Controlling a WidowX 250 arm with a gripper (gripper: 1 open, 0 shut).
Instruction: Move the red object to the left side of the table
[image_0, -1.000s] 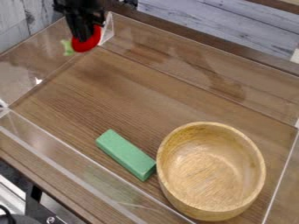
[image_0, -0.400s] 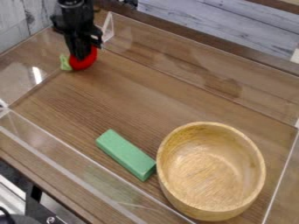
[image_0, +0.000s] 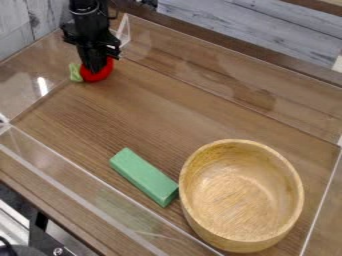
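Upper left, gripper (image_0: 91, 62) points down, seemingly clamping red object (image_0: 94, 72).

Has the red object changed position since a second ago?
Yes. Held in the shut claw, the red object has come down onto the table, lower in the picture and slightly closer to the green block.

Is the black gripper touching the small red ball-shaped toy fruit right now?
Touching. The camera view shows the black gripper closed on the top of the small red ball-shaped toy fruit, no gap between them, over the wood-grain table.
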